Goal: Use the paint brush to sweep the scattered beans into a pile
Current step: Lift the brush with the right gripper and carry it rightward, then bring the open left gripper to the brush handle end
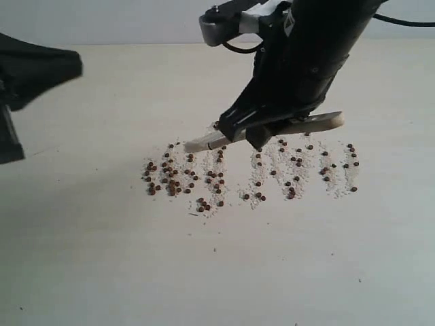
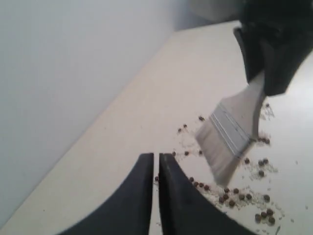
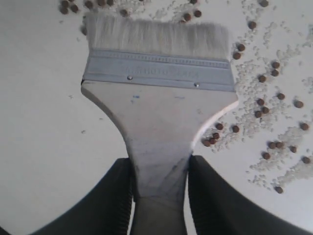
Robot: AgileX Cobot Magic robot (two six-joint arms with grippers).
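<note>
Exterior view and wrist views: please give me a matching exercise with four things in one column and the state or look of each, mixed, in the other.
Column 1
1. paint brush
2. beans
3. left gripper
4. right gripper

Column 2
A. shut, holding nothing
B. scattered in loose rows on the table, with pale grit
C. clamped on a cream handle
D. whitish bristles under a silver metal band

Pairs: 1-D, 2-B, 3-A, 4-C
</note>
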